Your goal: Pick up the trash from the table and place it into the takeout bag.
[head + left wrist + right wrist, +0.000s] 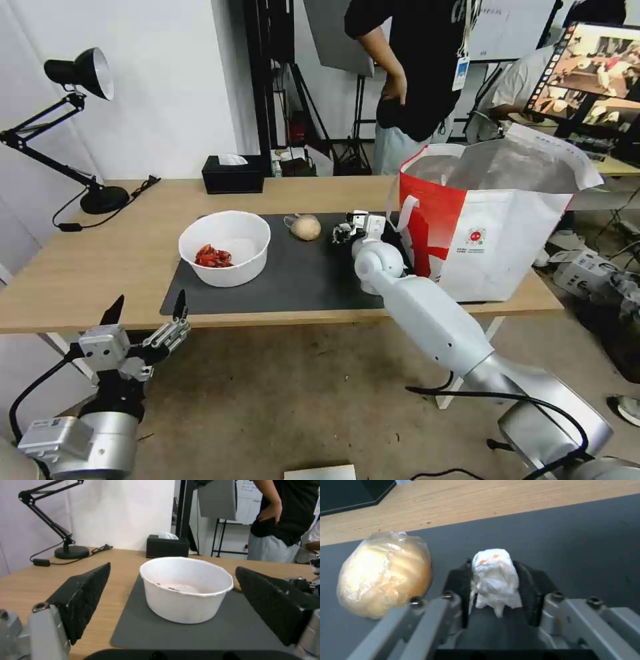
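Crumpled tissue (495,577) clamped in right claw (496,585) over the dark mat (293,273), just beside wrapped beige ball (383,572) — takeout bag (493,227) near on the tabletop (100,260) w/ white bowl (225,248). Left claw (147,313) spread wide, holding nothing, above tabletop's front edge.

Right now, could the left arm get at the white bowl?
Probably yes. The left gripper hangs open above the table edge, facing the white bowl, with nothing between them. The right gripper is shut on the tissue, well aside.
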### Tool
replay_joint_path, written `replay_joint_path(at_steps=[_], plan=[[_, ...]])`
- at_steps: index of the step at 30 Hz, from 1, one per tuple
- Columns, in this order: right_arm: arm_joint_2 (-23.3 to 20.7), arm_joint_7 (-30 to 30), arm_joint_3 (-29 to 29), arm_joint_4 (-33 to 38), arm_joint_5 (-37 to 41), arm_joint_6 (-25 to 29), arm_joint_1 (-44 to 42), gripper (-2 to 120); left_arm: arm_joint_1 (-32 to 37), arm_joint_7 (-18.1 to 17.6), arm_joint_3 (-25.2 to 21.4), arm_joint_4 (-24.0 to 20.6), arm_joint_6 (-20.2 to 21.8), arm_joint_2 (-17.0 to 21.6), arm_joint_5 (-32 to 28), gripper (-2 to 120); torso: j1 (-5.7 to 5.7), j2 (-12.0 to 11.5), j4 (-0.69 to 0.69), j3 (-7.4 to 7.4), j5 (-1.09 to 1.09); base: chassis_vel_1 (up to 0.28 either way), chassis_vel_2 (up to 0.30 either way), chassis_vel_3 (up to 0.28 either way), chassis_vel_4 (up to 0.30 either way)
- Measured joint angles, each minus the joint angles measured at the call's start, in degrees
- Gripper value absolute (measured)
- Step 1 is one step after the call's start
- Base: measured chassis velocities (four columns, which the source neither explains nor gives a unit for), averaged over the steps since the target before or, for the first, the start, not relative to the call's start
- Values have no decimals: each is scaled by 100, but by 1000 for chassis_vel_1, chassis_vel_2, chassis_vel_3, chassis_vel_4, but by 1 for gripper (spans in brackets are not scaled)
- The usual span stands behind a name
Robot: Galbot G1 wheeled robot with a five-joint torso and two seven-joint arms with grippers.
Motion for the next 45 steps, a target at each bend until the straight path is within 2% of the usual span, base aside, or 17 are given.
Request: replay_joint_path(at_steps=[2,4,6,14,16,18,20,21,23,29,32,38,40,41,43,44,45], plan=[[26,1,9,-30,0,0,16,17,0,-6,-11,0,-4,18,-15,100,0,0,0,0,0,0,0,0,0],[27,1,9,-30,0,0,17,16,0,-7,-12,0,-5,20,-16,100,1,0,0,0,0,0,0,0,0],[35,13,10,-33,0,0,26,2,-4,-12,-15,0,-6,30,-29,100,0,0,0,0,0,0,0,0,0],[23,98,42,35,-3,19,39,0,-8,-17,-11,0,-8,43,-37,100,1,0,0,0,0,0,0,0,0],[-126,103,-37,591,80,47,59,0,-10,-33,-14,0,-10,46,-68,100,1,0,0,0,0,0,0,0,0],[-166,103,-74,755,126,49,70,0,-11,-40,-17,0,-10,48,-80,100,1,0,-1,0,0,0,0,0,0],[-383,113,-300,1562,430,58,143,0,-21,-55,-18,0,-10,57,-130,100,0,0,0,-1,0,0,0,0,0],[-383,113,-300,1562,430,58,143,0,-21,-55,-18,0,-10,57,-130,100,0,0,0,-1,0,0,0,0,0],[-554,164,-495,2145,638,58,261,0,-27,-65,-18,0,-11,68,-151,100,0,0,0,-1,0,0,0,0,0],[-751,308,-618,2808,813,47,664,0,-30,-93,-16,0,-9,72,-166,100,0,0,1,0,0,0,0,0,0],[-1026,711,-472,3298,1007,-145,947,0,-32,-153,-21,0,-15,70,-169,100,0,0,2,0,0,0,0,0,0],[-1380,1144,-252,3697,1241,-452,1028,0,-39,-176,-37,0,-19,69,-188,100,0,0,1,0,1,0,0,0,0],[-1873,1512,21,4007,1503,-724,1049,0,-58,-187,-52,0,-21,71,-218,100,0,0,0,0,1,0,0,0,0],[-1873,1512,21,4007,1503,-724,1049,0,-58,-187,-52,0,-21,71,-218,100,0,0,0,0,1,0,0,0,0],[-2427,1587,371,4170,1574,-939,930,0,-78,-191,-64,0,-23,71,-251,100,0,0,0,0,2,0,0,0,0],[-2427,1587,371,4170,1574,-939,930,0,-78,-191,-64,0,-23,71,-251,100,0,0,0,0,2,0,0,0,0],[-2824,1589,680,4202,1585,-1038,764,0,-94,-195,-64,0,-24,71,-270,100,0,0,-3,-1,4,0,0,0,0]])
